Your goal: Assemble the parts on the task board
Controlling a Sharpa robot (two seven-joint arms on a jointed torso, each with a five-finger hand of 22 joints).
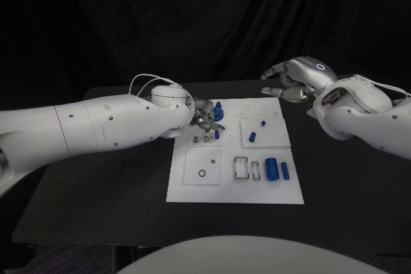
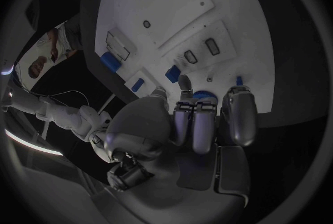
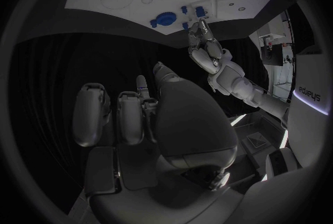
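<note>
I see my left hand at the far left corner of the task board, fingers curled by a blue part; whether it grips, I cannot tell. My right hand hangs past the board's far right corner, fingers loosely curled, holding nothing. 2 blue cylinders lie at the board's right side.

Black table, matte, carrying everything in the head view; its bare surface shows left, right and in front of the white plate. Black curtain hangs behind the table's far edge, in folds, filling the background. Same dark table surface shows beside the plate in the left wrist view.
</note>
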